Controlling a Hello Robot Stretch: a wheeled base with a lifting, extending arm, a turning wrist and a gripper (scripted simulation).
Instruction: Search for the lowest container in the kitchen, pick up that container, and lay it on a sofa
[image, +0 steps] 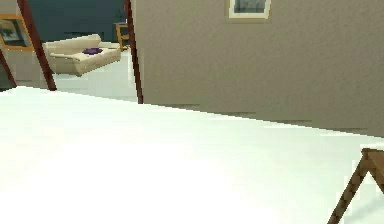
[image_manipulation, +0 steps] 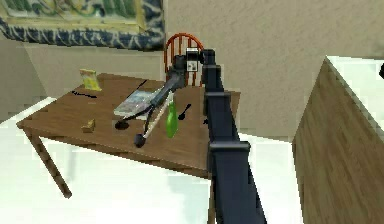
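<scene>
In the arm side view my dark arm (image_manipulation: 225, 140) rises over a wooden table (image_manipulation: 60, 115), and the gripper (image_manipulation: 172, 80) ends above its middle. Things lie on the table behind its far end, so I cannot tell whether it holds anything. On the table are a flat grey thing (image_manipulation: 135, 101), a small green upright thing (image_manipulation: 172, 120), a long pale rod (image_manipulation: 150, 125), a small tan block (image_manipulation: 89, 125) and a yellow-green thing (image_manipulation: 90, 79). In the forward view a cream sofa (image: 82, 55) with a purple thing (image: 92, 50) on it shows through a doorway.
An orange-backed chair (image_manipulation: 180, 45) stands behind the table, to the right of a framed painting (image_manipulation: 80, 20). A wooden cabinet (image_manipulation: 340, 130) with a white top fills the arm side view's right. In the forward view, white floor leads to a beige wall, a dark door frame (image: 133, 50) and a wooden edge (image: 362, 185).
</scene>
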